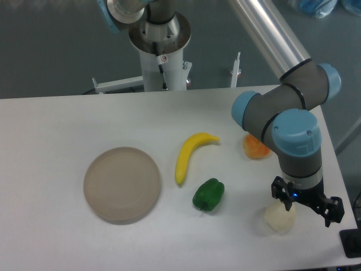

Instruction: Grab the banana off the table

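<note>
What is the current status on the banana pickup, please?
Tool over pale item at right edge, gripper open and empty. Banana on table, untouched. Green pepper close beside it.

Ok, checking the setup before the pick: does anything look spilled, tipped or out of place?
Nothing spilled or damaged. One oddity: the gripper hangs over a pale onion-like item near the table edge, well away from the banana, which lies untouched beside the green pepper.
</note>
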You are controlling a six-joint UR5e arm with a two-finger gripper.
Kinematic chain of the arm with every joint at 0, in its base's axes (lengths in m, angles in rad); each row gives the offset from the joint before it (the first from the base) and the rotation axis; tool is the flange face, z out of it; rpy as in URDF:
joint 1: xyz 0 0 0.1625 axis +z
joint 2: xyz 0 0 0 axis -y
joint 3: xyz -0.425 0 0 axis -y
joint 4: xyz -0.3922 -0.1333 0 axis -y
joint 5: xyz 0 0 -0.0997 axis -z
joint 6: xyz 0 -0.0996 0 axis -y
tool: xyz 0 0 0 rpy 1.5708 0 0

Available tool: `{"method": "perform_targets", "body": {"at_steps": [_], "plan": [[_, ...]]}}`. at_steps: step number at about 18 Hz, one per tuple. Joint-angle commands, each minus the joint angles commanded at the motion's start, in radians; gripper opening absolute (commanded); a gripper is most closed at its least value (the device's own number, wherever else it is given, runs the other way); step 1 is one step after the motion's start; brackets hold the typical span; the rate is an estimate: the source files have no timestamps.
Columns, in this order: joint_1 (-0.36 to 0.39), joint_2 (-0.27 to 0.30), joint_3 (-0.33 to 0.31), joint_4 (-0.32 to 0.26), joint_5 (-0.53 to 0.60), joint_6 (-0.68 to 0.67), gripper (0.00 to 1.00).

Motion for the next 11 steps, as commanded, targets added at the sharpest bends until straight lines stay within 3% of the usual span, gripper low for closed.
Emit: {"method": "perform_targets", "body": {"at_steps": [11], "plan": [[0.011, 0.049, -0.034, -0.003, 0.005, 0.002, 1.0]]}}
